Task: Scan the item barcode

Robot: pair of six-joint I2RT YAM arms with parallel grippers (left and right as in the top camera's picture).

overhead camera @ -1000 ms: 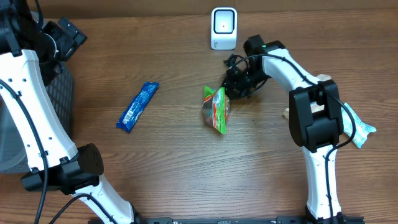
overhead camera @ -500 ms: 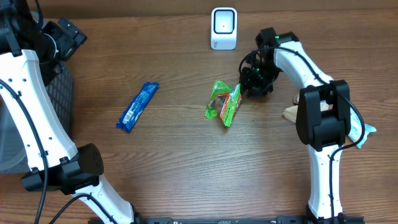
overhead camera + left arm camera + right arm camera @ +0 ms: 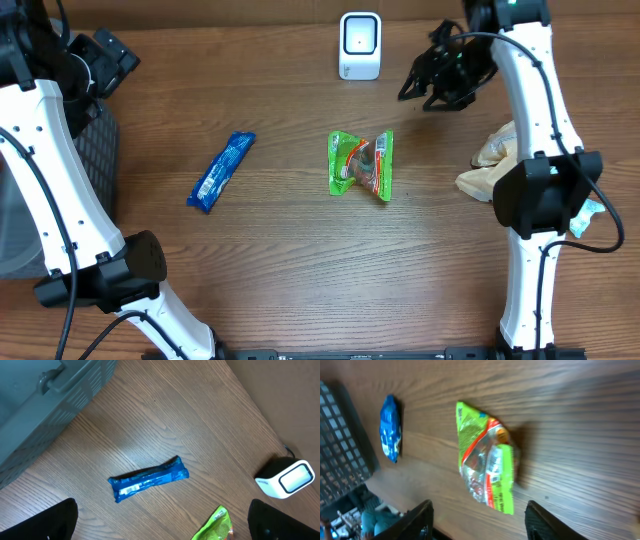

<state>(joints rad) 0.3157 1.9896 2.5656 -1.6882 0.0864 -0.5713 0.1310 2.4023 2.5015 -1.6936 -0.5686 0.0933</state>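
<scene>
Right fingers [image 3: 420,519]: spread apart, nothing between them, dark tips low in the wrist view.
Right gripper [image 3: 428,84]: open and empty, raised over the far side of the table [image 3: 300,290], just beside the scanner [image 3: 360,45], well apart from the green packet [image 3: 361,166].
Left fingers [image 3: 47,522]: spread wide, pinching nothing.
Left gripper [image 3: 160,525]: open, held high near the grey crate [image 3: 45,395], looking down on the blue bar [image 3: 148,478].
Green packet position: flat on the table near its middle, in front of the scanner, touched by neither arm.
Green packet look: crumpled, drawn in at the waist, clear film with red print between two green ends.
Handling: probably light, soft and crinkly; glossy film likely slick, apt to buckle or slide rather than keep its shape; contents possibly crushable under a hard squeeze.
Where to take hold: best on one flat green sealed end, pinched edge-on, leaving the printed faces uncovered for the scanner.
Barcode: on the packet's upper face, on the white label by one green end, so that is the face to present.
Scanner: white, upright at the far edge, window turned toward the table's middle.
Blue bar: left of the green packet, well apart, pale label patch near one end.
Pale packets [image 3: 490,165]: near the right arm, partly hidden behind it.
</scene>
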